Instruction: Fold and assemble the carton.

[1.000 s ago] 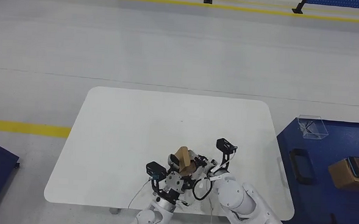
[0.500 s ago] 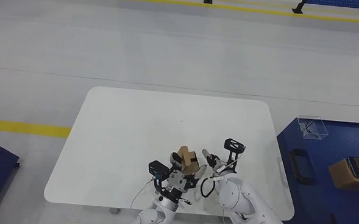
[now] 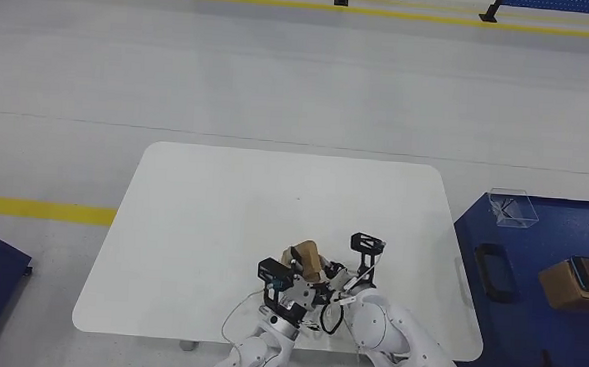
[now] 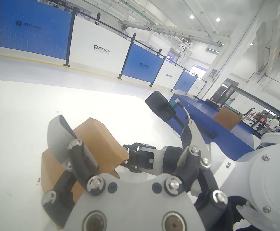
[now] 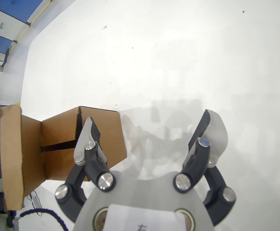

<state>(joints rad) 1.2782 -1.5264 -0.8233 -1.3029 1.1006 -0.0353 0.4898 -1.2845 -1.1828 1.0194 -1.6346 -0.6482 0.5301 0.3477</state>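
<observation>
The white table [image 3: 232,220] is the biggest thing in front of me. To my right, just off its edge, stands a blue bench [image 3: 528,321]. Two containers sit on the bench. One is a brown box [image 3: 575,283] near the bench's outer side, with something dark and patterned at its top that I cannot make out. The other is a clear bin [image 3: 512,207] at the far corner. A small dark item lies inside the bin, too small to name. A black handle-shaped piece [image 3: 492,271] lies on the bench between them and the table.

The carton [image 5: 59,131] is at the near edge of the table, close to the middle of that edge and between my two wrists. It is brown cardboard and only partly folded. Two panels meet at a corner with a dark slit running across them, and a larger flap stands out from the side toward my left arm. Of its inside I can see only that slit.

My left gripper [image 4: 125,125] is spread wide and not clamped. The carton sits between the fingers, and one finger [image 4: 58,129] lies against its upper panel.

My right gripper [image 5: 148,116] is also spread wide and grips nothing. One of its fingers [image 5: 87,133] is in front of the carton's end panel, though I cannot tell whether it touches. The other finger is over bare table, well apart from the cardboard.
</observation>
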